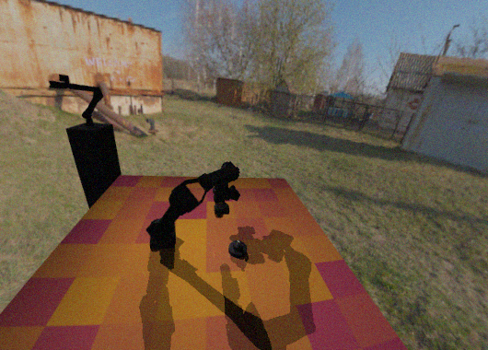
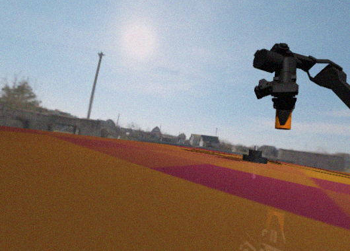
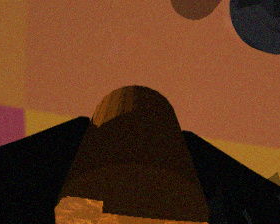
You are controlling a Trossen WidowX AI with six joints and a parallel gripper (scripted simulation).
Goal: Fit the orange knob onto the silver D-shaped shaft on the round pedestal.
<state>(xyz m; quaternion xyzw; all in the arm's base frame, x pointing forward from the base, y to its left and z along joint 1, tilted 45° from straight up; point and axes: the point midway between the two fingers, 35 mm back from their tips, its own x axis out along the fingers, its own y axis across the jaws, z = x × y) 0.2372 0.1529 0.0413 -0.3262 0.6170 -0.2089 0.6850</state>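
Observation:
My gripper [image 1: 221, 210] [image 2: 283, 114] [image 3: 135, 133] is shut on the orange knob [image 2: 283, 125] and holds it upright, well above the table. In the wrist view the knob fills the middle between the two black fingers, with most of its side in shadow. The dark round pedestal [image 1: 238, 249] [image 2: 255, 158] [image 3: 265, 4] stands on the table, nearer the front and a little to the right of the gripper in the top view. Its thin shaft [image 2: 255, 148] sticks up from it. The knob's hole is hidden.
The checkered orange, yellow and magenta table [image 1: 92, 301] [image 2: 99, 193] carries the arm's base [image 1: 161, 234]. A black pillar [image 1: 94, 160] with a second robot arm stands at the table's back left corner. Grass surrounds the table.

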